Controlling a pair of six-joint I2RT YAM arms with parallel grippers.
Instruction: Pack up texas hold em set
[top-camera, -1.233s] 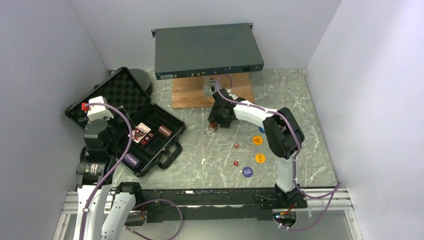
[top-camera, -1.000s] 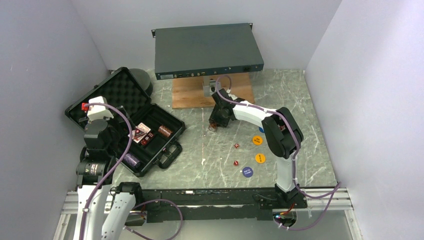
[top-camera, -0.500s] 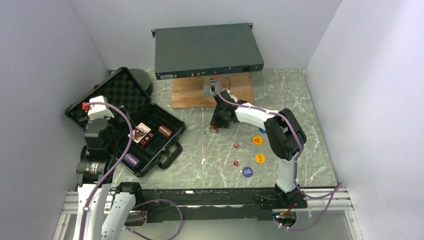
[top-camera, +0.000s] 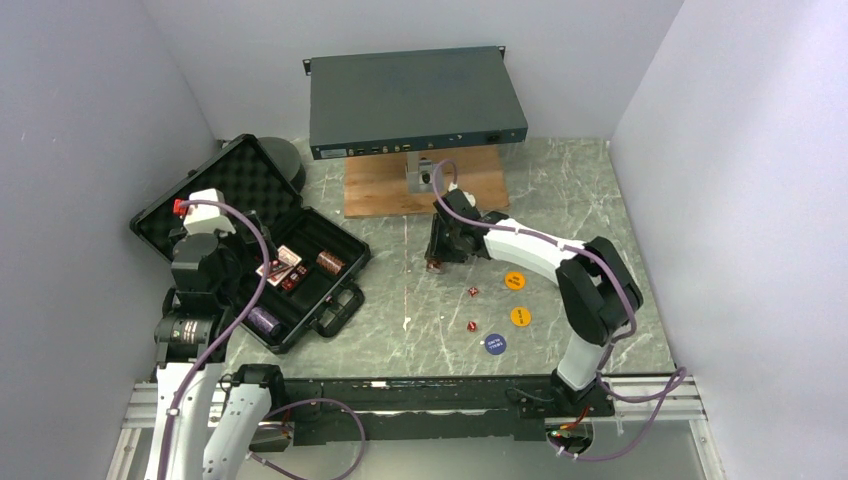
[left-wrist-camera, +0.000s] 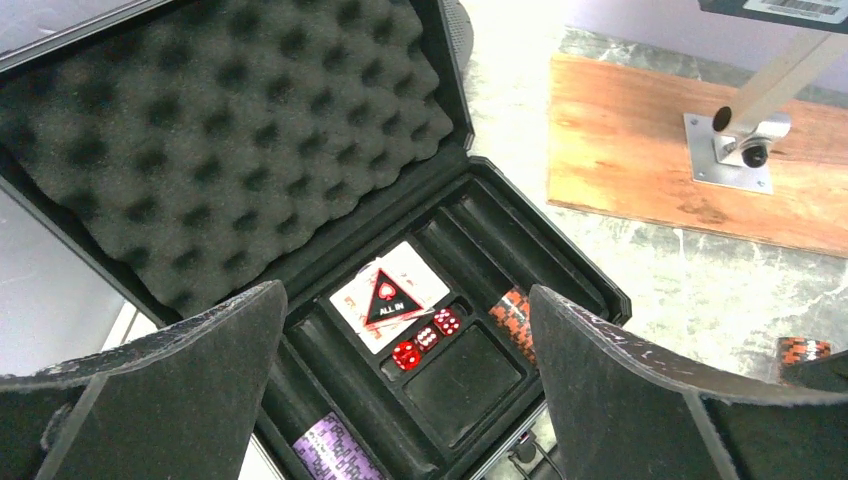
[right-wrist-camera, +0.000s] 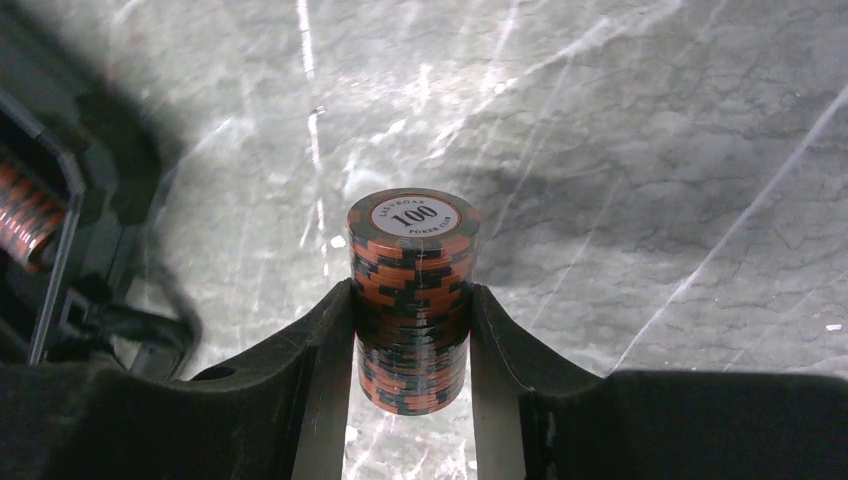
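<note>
My right gripper (top-camera: 436, 262) is shut on a stack of orange-and-black "100" poker chips (right-wrist-camera: 412, 290), held upright just over the marble table right of the case. The open black case (top-camera: 346, 268) lies at left with its foam lid (left-wrist-camera: 220, 130) up. Its tray holds cards with an "ALL IN" marker (left-wrist-camera: 390, 297), three red dice (left-wrist-camera: 425, 340), an orange chip row (left-wrist-camera: 513, 315) and a purple chip row (left-wrist-camera: 335, 450). My left gripper (left-wrist-camera: 407, 292) is open and empty above the tray. Two red dice (top-camera: 474, 292) lie loose on the table.
Two orange discs (top-camera: 514, 280) and a blue disc (top-camera: 495, 343) lie on the table near the loose dice. A grey rack unit (top-camera: 415, 100) stands on a post over a wooden board (top-camera: 380, 190) at the back. Walls close in left and right.
My right gripper has shifted slightly towards the near side with the chip stack in it, and its elbow has swung right. The left arm has barely moved.
</note>
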